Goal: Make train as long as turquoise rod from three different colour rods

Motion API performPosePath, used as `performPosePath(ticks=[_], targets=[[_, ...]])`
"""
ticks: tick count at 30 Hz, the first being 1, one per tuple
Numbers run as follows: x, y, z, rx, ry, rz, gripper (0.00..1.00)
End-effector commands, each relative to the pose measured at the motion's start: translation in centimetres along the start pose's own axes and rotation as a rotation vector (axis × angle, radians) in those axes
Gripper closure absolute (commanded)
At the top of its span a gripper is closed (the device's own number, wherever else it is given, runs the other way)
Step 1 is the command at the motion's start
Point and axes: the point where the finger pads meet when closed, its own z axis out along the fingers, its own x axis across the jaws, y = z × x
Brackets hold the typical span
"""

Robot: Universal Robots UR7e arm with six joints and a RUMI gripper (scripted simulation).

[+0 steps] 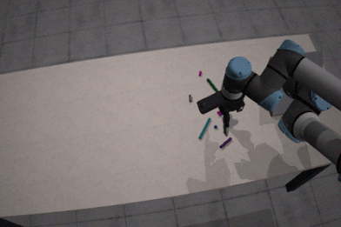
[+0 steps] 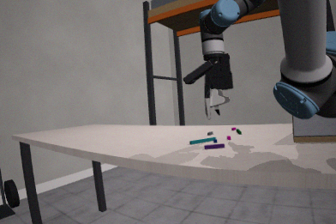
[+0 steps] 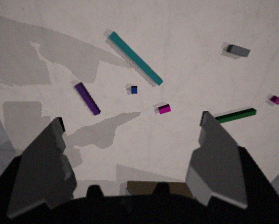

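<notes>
Wrist view shows the claw (image 3: 135,145) wide and empty above the table (image 3: 200,30), where turquoise rod (image 3: 135,58), purple rod (image 3: 87,98) and blue rod (image 3: 134,90) lie apart.

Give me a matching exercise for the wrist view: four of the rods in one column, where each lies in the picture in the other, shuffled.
Things:
1. turquoise rod
2. purple rod
3. grey rod
4. green rod

Places in the wrist view:
A. upper right, near the edge
B. beside the tip of the right-hand finger
C. upper middle, the longest, lying diagonally
D. left of the small blue rod

Pairs: 1-C, 2-D, 3-A, 4-B
</notes>
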Motion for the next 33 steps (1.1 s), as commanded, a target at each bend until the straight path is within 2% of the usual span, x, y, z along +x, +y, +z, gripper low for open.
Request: performPosePath(ticks=[1, 10, 11, 33], targets=[[0.12, 0.06, -0.04, 0.002, 0.002, 0.028, 0.00], [0.13, 0.07, -0.04, 0.002, 0.002, 0.034, 0.00], [0.13, 0.07, -0.04, 0.002, 0.002, 0.034, 0.86], [0.13, 0.07, -0.05, 0.002, 0.002, 0.033, 0.86]])
